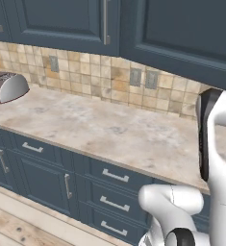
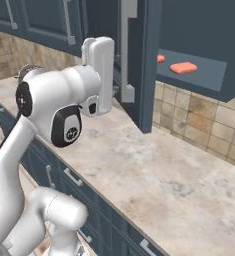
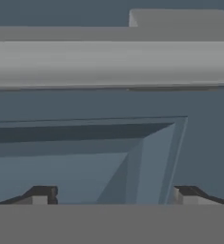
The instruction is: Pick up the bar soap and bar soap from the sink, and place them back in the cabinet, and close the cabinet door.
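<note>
Right base view puts the white arm nearest, bulking up from seven o'clock, its hand raised against the open cabinet door (image 2: 139,65), which stands edge-on so only its thin side and the silver handle (image 2: 125,50) read clearly. The gripper (image 2: 120,91) is mostly hidden behind the wrist there. From the hand view the two dark fingertips (image 3: 43,194) sit far apart at five and seven o'clock, spread wide with nothing between them, facing the door's framed panel, and the handle bar runs flat across at twelve. Whether the tips touch the panel I can't tell. Beyond the door, inside the cabinet (image 2: 199,80), one bar soap (image 2: 183,68) lies flat on the shelf at two o'clock; the second bar soap (image 2: 160,58) peeks out just left of it, cut off by the door's edge. Left base view shows the mottled counter (image 1: 95,127) stretching away, a toaster (image 1: 8,87) at nine o'clock by the tiled wall.
</note>
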